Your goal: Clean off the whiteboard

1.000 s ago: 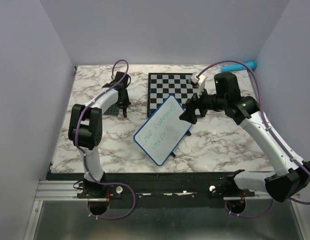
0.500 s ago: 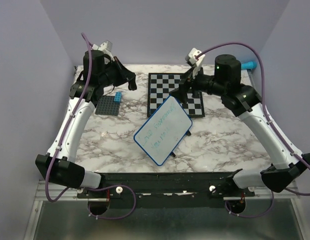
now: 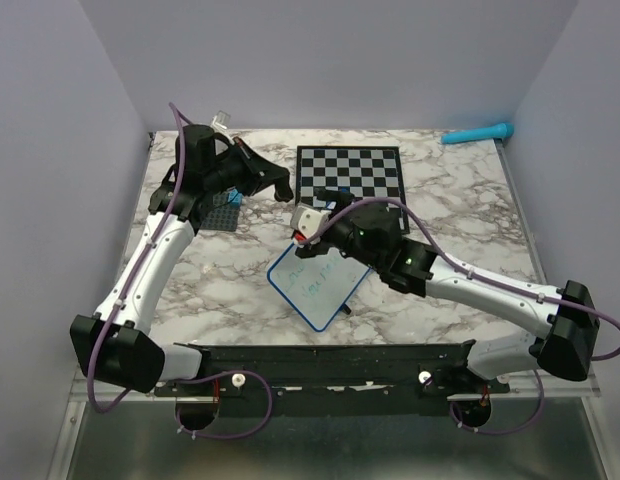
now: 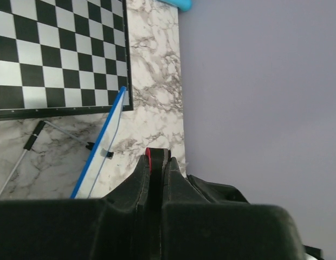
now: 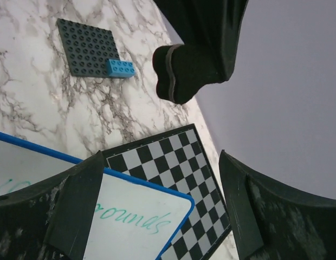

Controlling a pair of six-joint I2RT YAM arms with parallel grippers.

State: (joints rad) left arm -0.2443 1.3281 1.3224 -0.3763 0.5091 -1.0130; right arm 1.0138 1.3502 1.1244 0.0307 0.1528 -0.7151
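The whiteboard [image 3: 315, 287], white with a blue rim and teal handwriting, lies slanted at the table's centre, just in front of the chessboard. The right wrist view shows it close below [image 5: 119, 216], and the left wrist view shows it edge-on [image 4: 105, 142]. My right gripper [image 3: 318, 216] hovers over the board's far corner with its jaws wide open and empty [image 5: 168, 216]. My left gripper [image 3: 280, 188] is raised left of the chessboard. It is shut and empty, and also shows in the right wrist view [image 5: 181, 73].
The black-and-white chessboard [image 3: 348, 170] lies behind the whiteboard. A dark studded baseplate [image 3: 222, 214] with a blue brick [image 5: 120, 67] lies at the left. A teal cylinder [image 3: 478, 132] rests at the back right wall. A thin black-tipped rod [image 4: 35, 138] lies by the board.
My right arm has swung left from above the chessboard to over the whiteboard's far end. My left gripper has moved slightly right, towards the chessboard.
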